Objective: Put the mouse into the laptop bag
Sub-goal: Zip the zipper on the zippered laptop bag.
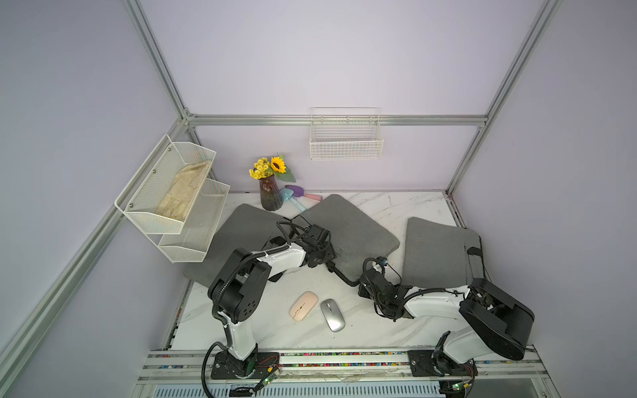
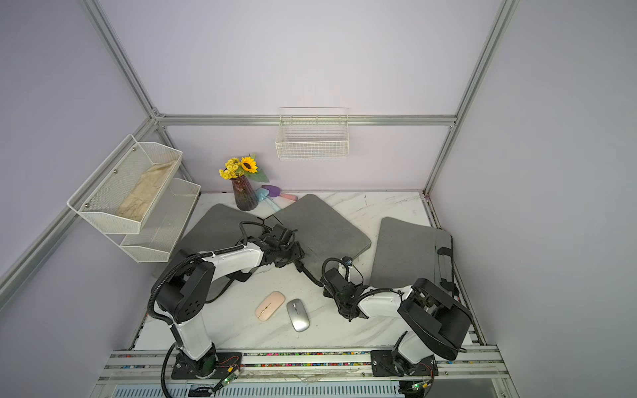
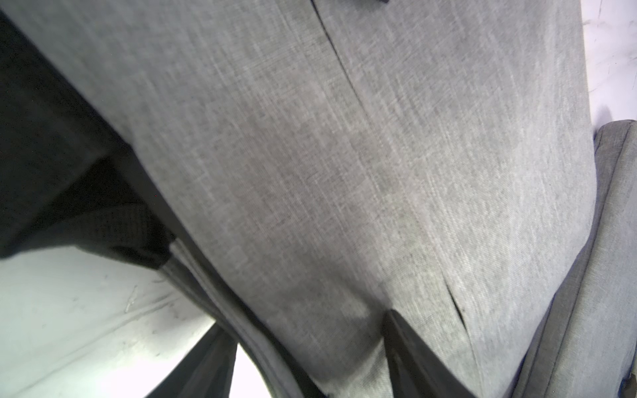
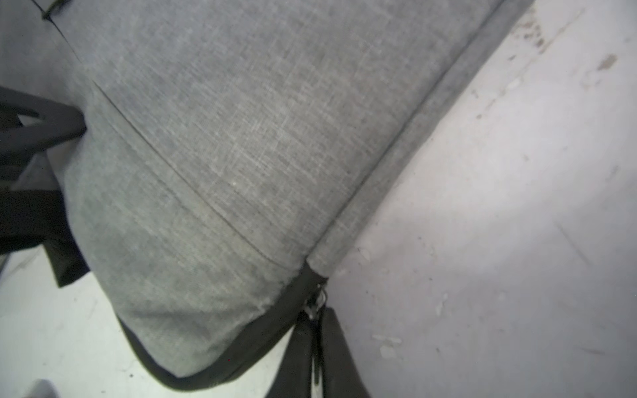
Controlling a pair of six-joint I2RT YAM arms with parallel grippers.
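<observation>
Grey woven laptop bag point(image 1: 348, 227) lies flat on marble table point(image 1: 275, 330). Mesh rack point(image 1: 148, 193) upper tier holds beige cloth point(image 1: 184, 191); vase point(image 1: 270, 196) holds yellow flowers point(image 1: 272, 167). Pink mouse point(image 1: 303, 306) and silver mouse point(image 1: 332, 315) sit side by side on table, outside bag, between both finger sets and nearer the bases, untouched. Long axes converge toward bag; silver's wheel end faces bag. Both smooth flat ovals. Right gripper point(image 4: 317, 315) fingers pressed together, pinching zipper pull point(image 4: 314, 303) at bag corner. Left gripper point(image 3: 306, 324) fingers spread astride bag edge, can't tell if clamping
</observation>
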